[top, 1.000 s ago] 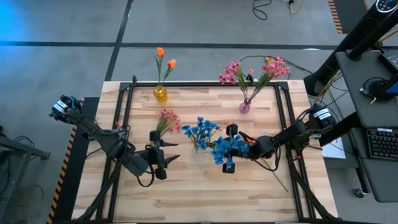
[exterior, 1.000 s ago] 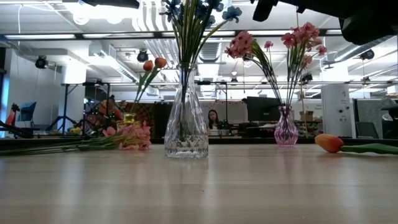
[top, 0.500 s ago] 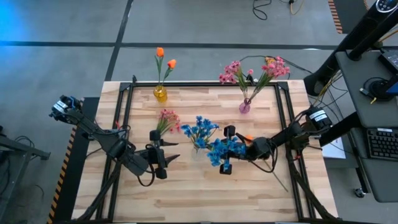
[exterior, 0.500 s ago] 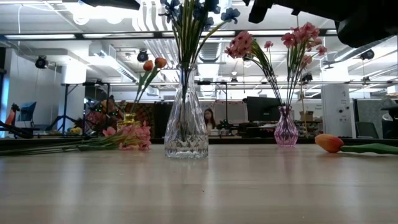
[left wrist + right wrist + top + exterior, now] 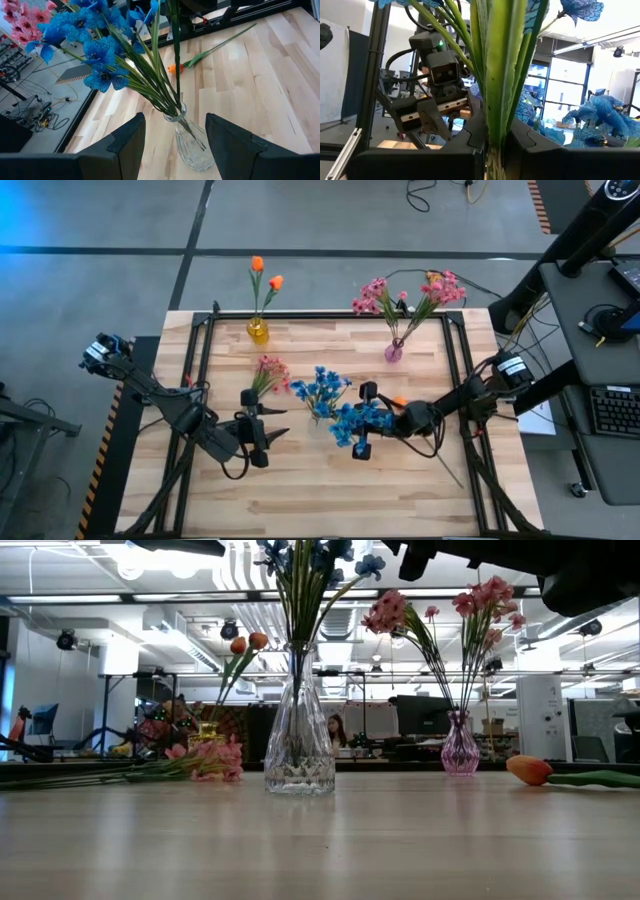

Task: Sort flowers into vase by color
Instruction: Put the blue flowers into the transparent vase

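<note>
A spray of blue artificial blossoms on green stalks [image 5: 352, 423] is clamped between the fingers of the right gripper [image 5: 364, 420], apparently just beside the clear glass vase [image 5: 299, 740]. The stalk ends should be centred over the neck before lowering. The left gripper [image 5: 262, 426] waits nearby, fingers apart.

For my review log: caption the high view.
Right gripper carries blue flowers toward the clear vase.
</note>
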